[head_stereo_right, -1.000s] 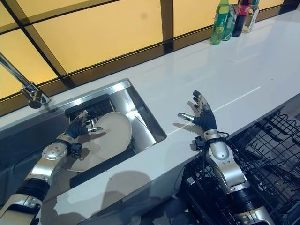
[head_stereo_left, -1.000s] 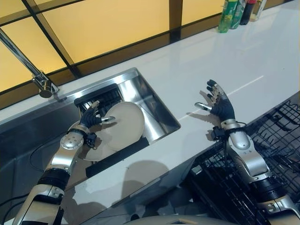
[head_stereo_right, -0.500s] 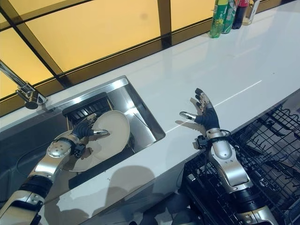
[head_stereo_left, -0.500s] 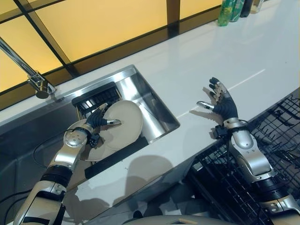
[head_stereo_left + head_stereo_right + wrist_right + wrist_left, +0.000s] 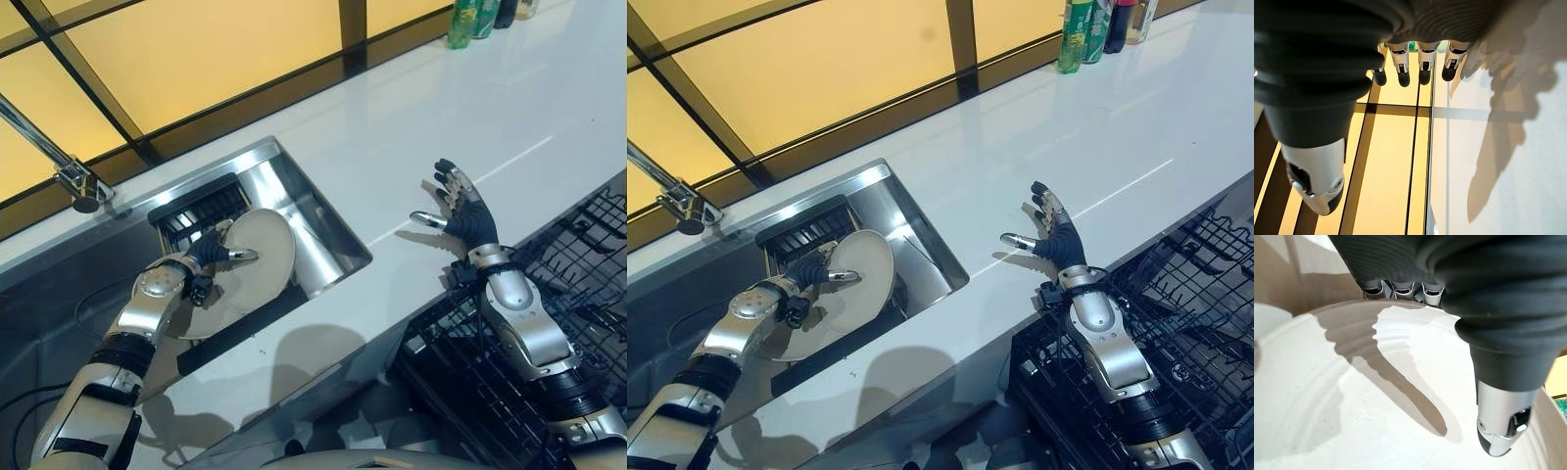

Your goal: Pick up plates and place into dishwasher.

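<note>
Now the left robot hand is open around the upper plate in the sink, thumb on its face, fingers behind the rim. A lower plate lies beneath. Best lift it edge-up and clear of the sink wall toward the dishwasher rack; the right robot hand hangs splayed and empty over the counter.

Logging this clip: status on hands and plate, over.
Left hand open around upper plate in sink. Right hand open above counter. Dishwasher rack unobstructed.
</note>
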You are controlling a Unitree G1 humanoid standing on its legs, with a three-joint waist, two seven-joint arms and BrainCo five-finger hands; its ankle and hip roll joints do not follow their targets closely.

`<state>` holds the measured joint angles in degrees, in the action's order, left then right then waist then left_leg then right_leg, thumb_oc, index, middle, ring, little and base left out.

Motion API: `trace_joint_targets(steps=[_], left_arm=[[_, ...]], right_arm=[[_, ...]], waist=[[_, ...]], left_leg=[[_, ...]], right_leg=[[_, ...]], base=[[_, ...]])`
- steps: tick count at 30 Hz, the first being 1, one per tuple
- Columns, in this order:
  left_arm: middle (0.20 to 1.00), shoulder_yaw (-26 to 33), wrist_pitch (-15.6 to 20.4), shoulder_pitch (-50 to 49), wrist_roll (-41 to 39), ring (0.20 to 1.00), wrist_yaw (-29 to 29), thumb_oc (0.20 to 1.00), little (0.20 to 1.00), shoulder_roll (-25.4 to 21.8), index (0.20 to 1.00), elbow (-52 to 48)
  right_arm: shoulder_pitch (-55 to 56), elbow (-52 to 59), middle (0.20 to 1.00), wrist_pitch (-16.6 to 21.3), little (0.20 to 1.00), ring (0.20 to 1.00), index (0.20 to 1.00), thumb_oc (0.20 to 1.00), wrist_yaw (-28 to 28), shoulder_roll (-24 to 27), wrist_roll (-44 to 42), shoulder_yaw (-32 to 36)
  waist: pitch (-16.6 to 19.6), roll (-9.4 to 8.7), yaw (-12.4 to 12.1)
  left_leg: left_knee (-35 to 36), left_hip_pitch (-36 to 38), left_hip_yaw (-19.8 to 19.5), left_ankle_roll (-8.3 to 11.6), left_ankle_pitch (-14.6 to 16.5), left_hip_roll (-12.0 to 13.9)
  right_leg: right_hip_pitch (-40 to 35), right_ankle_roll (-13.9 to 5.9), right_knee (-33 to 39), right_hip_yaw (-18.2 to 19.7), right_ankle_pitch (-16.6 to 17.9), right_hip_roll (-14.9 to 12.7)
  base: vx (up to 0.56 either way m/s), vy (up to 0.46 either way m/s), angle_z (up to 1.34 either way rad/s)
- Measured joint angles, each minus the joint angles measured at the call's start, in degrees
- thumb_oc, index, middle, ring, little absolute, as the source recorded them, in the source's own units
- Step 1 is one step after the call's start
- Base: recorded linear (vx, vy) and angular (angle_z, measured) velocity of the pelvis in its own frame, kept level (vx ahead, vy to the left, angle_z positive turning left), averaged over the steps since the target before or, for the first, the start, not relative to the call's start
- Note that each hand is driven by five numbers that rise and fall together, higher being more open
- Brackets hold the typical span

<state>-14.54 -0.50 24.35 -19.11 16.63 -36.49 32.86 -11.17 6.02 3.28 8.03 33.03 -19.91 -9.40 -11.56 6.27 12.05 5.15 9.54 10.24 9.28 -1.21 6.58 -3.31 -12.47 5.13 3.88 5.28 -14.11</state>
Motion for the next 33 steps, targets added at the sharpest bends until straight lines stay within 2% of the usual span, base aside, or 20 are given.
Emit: trace_joint_targets(steps=[1, 2, 3, 9, 28, 33], left_arm=[[0.611, 0.00, 0.09, 0.00, -0.01, 0.611, 0.06, 0.611, 0.611, 0.00, 0.611, 0.06], [0.341, 0.00, 0.11, 0.00, -0.16, 0.341, 0.07, 0.341, 0.341, 0.00, 0.341, 0.08], [0.200, 0.07, 0.15, 0.00, -0.28, 0.200, 0.02, 0.200, 0.200, 0.00, 0.200, 0.10], [0.200, 2.41, 0.25, 0.04, -0.38, 0.200, -0.77, 0.200, 0.200, -0.24, 0.200, 0.64], [0.200, 2.32, 1.40, -0.41, -0.38, 0.200, -0.98, 0.200, 0.200, -0.31, 0.200, 0.72], [0.200, 2.58, 2.98, -1.19, -1.38, 0.200, -2.18, 0.200, 0.200, 0.04, 0.200, 0.68]], right_arm=[[0.00, 0.00, 1.000, 0.00, 1.000, 1.000, 1.000, 1.000, -0.03, 0.01, 0.00, 0.00], [0.00, 0.00, 1.000, 0.00, 1.000, 1.000, 1.000, 1.000, -0.04, 0.01, 0.00, 0.00], [0.00, 0.00, 1.000, 0.00, 1.000, 1.000, 1.000, 1.000, -0.06, 0.01, 0.00, 0.01], [0.01, 0.13, 1.000, 0.01, 1.000, 1.000, 1.000, 1.000, -0.46, 0.05, 0.00, 0.04], [0.02, 0.06, 1.000, -0.12, 1.000, 1.000, 1.000, 1.000, -0.34, 0.05, 0.01, 0.03], [0.07, -0.07, 1.000, -0.11, 1.000, 1.000, 1.000, 1.000, -0.10, -0.03, 0.03, 0.03]], waist=[[-0.01, 0.01, 0.01], [-0.01, 0.02, 0.01], [-0.02, 0.03, 0.00], [-0.05, 0.09, -0.07], [-0.16, 0.32, -0.27], [-0.12, 0.23, -0.35]], left_leg=[[0.01, 0.03, 0.05, 0.00, 0.00, 0.00], [0.01, 0.04, 0.07, 0.00, 0.00, 0.00], [0.03, 0.04, 0.08, 0.00, 0.00, 0.00], [-0.06, 0.11, 0.16, 0.00, 0.00, -0.01], [-0.04, 0.71, 0.20, -0.01, 0.00, -0.03], [-0.03, 0.79, 0.17, -0.01, 0.00, -0.03]], right_leg=[[0.00, 0.00, 0.00, 0.03, 0.00, 0.00], [-0.01, 0.00, 0.00, 0.04, 0.00, 0.00], [-0.01, -0.01, 0.00, 0.05, 0.00, 0.00], [-0.03, -0.01, 0.00, 0.06, 0.00, -0.01], [-0.55, -0.01, 0.00, 0.04, 0.01, -0.03], [-0.67, -0.01, 0.00, 0.01, 0.01, -0.02]], base=[[0.00, 0.000, 0.00], [0.00, 0.000, 0.00], [0.00, 0.000, 0.00], [0.00, 0.000, 0.00], [0.00, -0.002, 0.00], [-0.02, -0.029, 0.00]])
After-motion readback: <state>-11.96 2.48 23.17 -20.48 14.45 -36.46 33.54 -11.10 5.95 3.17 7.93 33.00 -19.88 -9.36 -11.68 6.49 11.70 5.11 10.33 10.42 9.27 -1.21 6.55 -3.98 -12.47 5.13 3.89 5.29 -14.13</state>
